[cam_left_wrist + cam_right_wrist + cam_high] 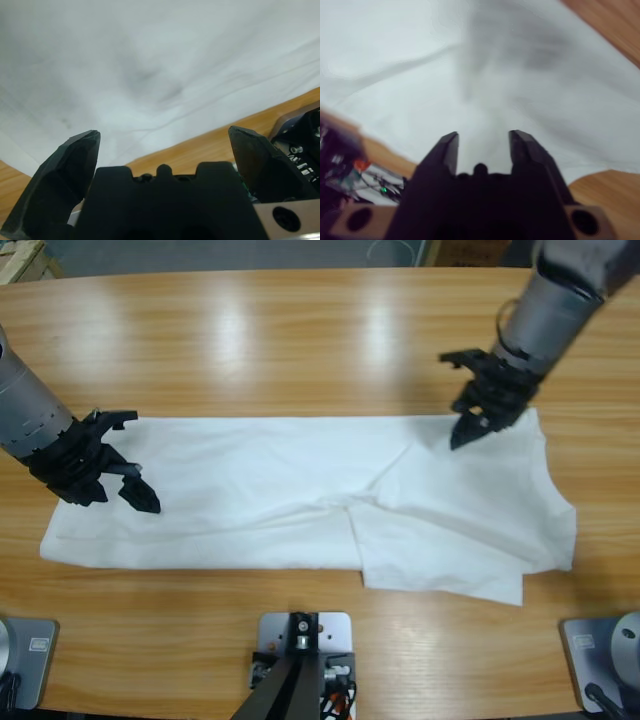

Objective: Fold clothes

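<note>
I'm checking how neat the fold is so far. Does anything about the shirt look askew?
Yes. The T-shirt lies as a long band, but its end under the right gripper flares wider, with a corner jutting past the near edge.

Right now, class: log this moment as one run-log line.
T-shirt: partly folded, flat on table | left end effector: open | right end effector: open

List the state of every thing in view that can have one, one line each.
T-shirt: lying flat on the table, already folded lengthwise into a long band, one flap overlapping near the front edge.
Left gripper: open, jaws wide apart, over the shirt's end, holding nothing.
Right gripper: open, jaws a little apart, tips down at the shirt's far edge, nothing between them.
Table: wooden, bearing the shirt.
</note>
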Robot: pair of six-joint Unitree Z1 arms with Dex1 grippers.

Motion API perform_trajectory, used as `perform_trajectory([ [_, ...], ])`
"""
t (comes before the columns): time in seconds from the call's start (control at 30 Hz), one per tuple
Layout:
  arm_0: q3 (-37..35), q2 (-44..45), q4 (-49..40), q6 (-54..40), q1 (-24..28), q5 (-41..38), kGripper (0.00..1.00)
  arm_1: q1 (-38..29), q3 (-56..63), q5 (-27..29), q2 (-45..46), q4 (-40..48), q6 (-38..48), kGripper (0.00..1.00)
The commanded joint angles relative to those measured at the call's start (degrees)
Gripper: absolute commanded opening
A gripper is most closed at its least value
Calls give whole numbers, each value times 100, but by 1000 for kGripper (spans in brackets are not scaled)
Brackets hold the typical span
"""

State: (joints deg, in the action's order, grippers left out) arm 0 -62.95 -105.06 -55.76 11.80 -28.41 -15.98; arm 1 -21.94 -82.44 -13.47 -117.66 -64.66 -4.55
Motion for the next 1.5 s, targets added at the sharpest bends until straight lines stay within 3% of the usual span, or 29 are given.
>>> perform_trajectory([
  [0.03,171,-147,91,42,20,-116,1000,305,1132,527,317,1270,-338,1000],
  [0.2,178,-147,91,44,20,-134,1000,259,1068,235,61,1121,-401,1000],
  [0.47,169,-263,126,33,20,-141,1000,13,926,548,1068,532,-405,984],
  [0.6,155,-27,132,-12,20,-93,1000,-100,879,-138,1293,388,-392,982],
  [0.77,202,61,174,-55,20,-120,1000,-93,1051,-934,774,852,-631,991],
  [0.93,204,179,179,-55,20,-116,1000,157,1490,-1122,412,1476,-897,991],
  [1.2,230,110,223,-55,20,-116,1000,322,1559,-1217,201,1472,-978,977],
  [1.5,285,99,293,-19,20,-125,1000,278,1554,-1287,128,1400,-986,802],
])
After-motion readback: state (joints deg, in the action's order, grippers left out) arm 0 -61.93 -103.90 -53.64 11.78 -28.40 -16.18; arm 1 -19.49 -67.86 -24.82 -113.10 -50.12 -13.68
